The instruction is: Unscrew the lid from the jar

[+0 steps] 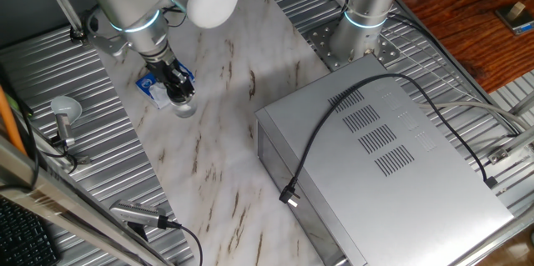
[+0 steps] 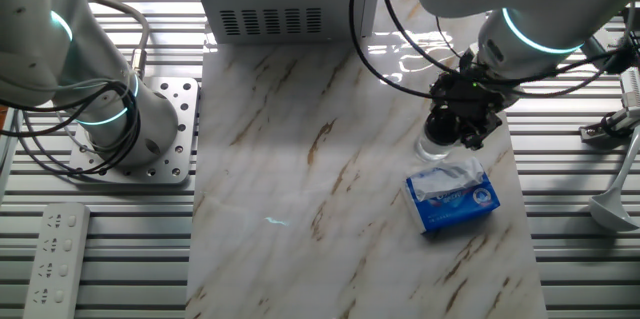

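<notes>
The small clear jar [image 1: 185,109] stands upright on the marble board beside a blue-and-white packet; the other fixed view has the jar [image 2: 433,147] just above that packet. My gripper [image 1: 178,91] comes straight down onto the jar's top, and its black fingers [image 2: 468,119] sit closed around the black lid [image 2: 441,124]. The lid is mostly hidden between the dark fingers and hard to tell apart from them. Only the jar's glass lower body shows below the fingers.
The blue-and-white packet [image 2: 452,197] lies touching or nearly touching the jar. A large grey metal box [image 1: 384,158] with a black cable fills the right side. A ladle with a pale round bowl lies at left. A second arm's base [image 2: 110,129] is bolted nearby.
</notes>
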Controlling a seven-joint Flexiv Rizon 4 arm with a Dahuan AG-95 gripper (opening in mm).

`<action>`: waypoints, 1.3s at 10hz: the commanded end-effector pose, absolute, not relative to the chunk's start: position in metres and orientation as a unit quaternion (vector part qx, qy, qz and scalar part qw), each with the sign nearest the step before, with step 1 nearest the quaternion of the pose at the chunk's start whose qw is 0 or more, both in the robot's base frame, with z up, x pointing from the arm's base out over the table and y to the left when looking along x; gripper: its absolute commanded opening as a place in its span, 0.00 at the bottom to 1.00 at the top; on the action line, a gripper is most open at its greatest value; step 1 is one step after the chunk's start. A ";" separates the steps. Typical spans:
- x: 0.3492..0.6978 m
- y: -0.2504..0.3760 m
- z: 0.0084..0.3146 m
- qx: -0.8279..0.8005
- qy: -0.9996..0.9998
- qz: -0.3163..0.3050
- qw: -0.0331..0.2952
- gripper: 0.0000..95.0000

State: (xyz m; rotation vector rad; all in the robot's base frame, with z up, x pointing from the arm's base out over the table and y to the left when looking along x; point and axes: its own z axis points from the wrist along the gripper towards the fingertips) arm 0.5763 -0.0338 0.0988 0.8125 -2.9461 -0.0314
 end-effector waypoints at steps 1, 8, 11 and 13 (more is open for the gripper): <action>0.576 -0.034 0.098 0.280 -0.959 -0.008 0.041 0.40; 0.576 -0.034 0.098 0.330 -0.943 -0.010 0.038 0.40; 0.576 -0.034 0.098 0.361 -0.932 -0.012 0.037 0.40; 0.576 -0.034 0.097 0.374 -0.927 -0.011 0.037 0.40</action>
